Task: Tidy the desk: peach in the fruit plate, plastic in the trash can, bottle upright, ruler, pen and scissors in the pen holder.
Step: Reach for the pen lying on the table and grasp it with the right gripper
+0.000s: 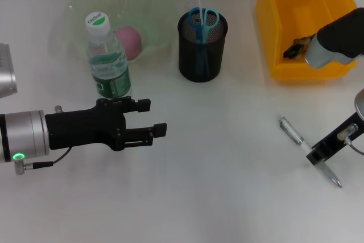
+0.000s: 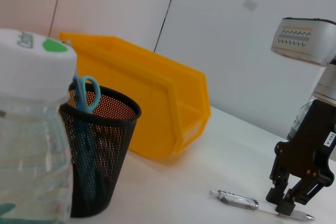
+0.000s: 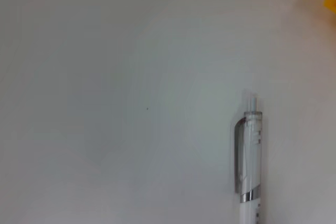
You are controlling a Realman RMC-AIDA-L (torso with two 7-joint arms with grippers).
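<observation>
**Pen Under the Right Gripper, Most of the Desk Already Tidy**

While the left gripper hovers low over the table with its fingers apart and nothing between them, the bottle stands upright just beyond it, green-labelled and white-capped. Behind the bottle, the peach sits in the pale green fruit plate. Next comes the black mesh pen holder, which has the blue-handled scissors and a slim white stick inside; whether that is the ruler I cannot tell. Further right, the yellow trash can holds a dark crumpled scrap.

Last is the pen, lying flat on the table near the front right. The right gripper is down on its middle, fingers either side of the barrel; whether they have closed on it I cannot tell.

I judge the pen to be light, stiff and smooth, so likely to roll or slip. A grip across the mid-barrel, below the metal clip, seems best, squeezed firmly enough to stop it pivoting when tipped upright.
</observation>
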